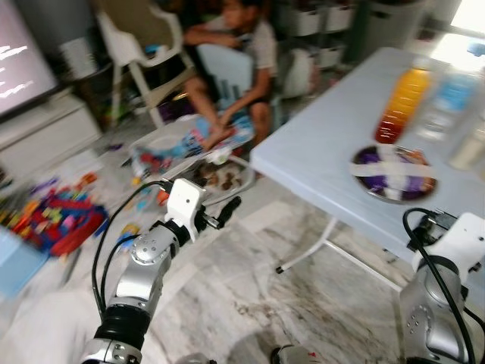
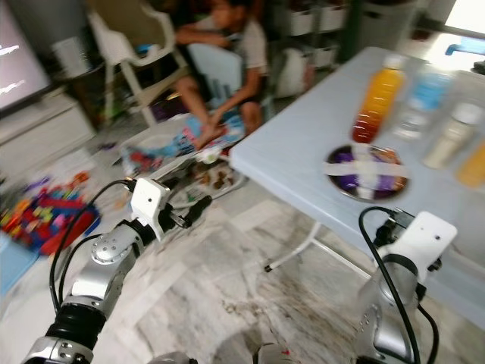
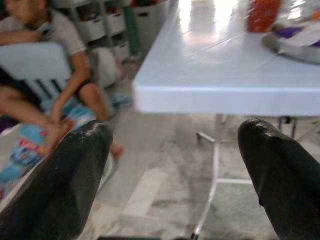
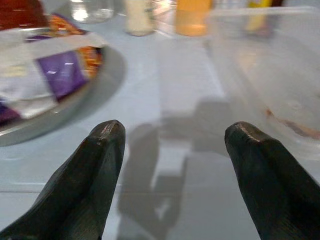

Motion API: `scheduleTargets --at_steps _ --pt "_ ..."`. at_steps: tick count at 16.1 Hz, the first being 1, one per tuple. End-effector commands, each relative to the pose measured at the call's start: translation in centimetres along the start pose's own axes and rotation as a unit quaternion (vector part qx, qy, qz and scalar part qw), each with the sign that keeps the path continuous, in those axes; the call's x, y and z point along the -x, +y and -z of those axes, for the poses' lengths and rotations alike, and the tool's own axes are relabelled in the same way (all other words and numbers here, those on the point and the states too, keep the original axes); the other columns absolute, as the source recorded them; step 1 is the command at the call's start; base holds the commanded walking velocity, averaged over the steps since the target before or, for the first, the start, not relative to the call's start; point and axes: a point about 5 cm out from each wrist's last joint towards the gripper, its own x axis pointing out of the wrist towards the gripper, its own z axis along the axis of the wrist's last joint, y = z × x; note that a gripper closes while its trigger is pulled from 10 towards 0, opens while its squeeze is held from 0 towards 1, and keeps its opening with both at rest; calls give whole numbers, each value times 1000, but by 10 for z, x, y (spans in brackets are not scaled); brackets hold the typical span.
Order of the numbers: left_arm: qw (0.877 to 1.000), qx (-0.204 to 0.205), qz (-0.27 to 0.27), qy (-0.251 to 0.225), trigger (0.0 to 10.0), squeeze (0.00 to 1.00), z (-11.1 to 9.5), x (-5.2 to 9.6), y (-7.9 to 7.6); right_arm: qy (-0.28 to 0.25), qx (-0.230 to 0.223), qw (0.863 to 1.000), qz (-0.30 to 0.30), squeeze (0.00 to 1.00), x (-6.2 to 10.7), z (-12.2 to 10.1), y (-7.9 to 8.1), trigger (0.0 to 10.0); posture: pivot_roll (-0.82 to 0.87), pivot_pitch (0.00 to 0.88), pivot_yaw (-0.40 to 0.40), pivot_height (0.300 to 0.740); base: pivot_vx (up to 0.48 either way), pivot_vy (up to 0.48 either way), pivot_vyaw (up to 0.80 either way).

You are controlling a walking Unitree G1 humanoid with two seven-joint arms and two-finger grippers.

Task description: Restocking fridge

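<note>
The left gripper point(image 3: 172, 165) was held at about tabletop height, well above the marble floor point(image 1: 250, 288), its two black fingers point(image 3: 65, 185) spread wide apart with nothing between them. It pointed toward the near edge of the pale blue folding table point(image 3: 210, 75) and the table's white leg frame point(image 3: 212, 170). In the head views the left arm point(image 1: 148, 265) reached forward from the lower left.

The right gripper point(image 4: 172, 165) hung just above the tabletop, fingers likewise wide apart and holding nothing; their shadow fell on the surface ahead. The right arm point(image 2: 402, 265) stood at the table's near edge.

On the table, nearest the right gripper, lay a round metal plate point(image 2: 337, 186) carrying purple and white snack packets point(image 2: 367, 168). Beside the plate, a clear plastic container point(image 4: 270, 65) sat close in front of the right gripper. Behind the plate stood a bottle of orange and red drink point(image 2: 375, 102), then a clear bottle with a blue label point(image 2: 424, 95), a pale bottle point(image 2: 451, 136) and a yellow bottle point(image 2: 474, 163) at the picture's edge.

Further back on the floor, coloured toy bricks point(image 1: 57, 216) lay scattered to the left, and a printed mat point(image 1: 189, 144) lay in the middle. A person point(image 1: 239, 61) sat beyond it next to a white plastic chair point(image 1: 132, 45). Storage bins point(image 1: 318, 19) stood against the far wall.
</note>
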Motion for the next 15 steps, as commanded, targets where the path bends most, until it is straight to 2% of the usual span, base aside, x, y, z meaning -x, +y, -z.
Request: scheduleTargets --at_steps 1,9,11,15 --pt "1000 1 3 2 10000 0 -1 1 0 3 -3 1000 -10 0 3 -1 5 10000 -35 0 63 740 247 0 -800" --pt "1000 6 14 0 10000 0 1 5 -3 15 -2 998 -64 0 14 6 20 10000 -32 0 54 740 295 0 -728" --pt "1000 -1 -17 17 10000 0 5 5 0 24 -2 995 -97 0 19 11 29 10000 -28 0 50 740 0 0 0" --pt "1000 1 -21 21 10000 0 6 6 1 17 5 994 -107 0 18 10 32 10000 -26 0 50 740 0 0 0"
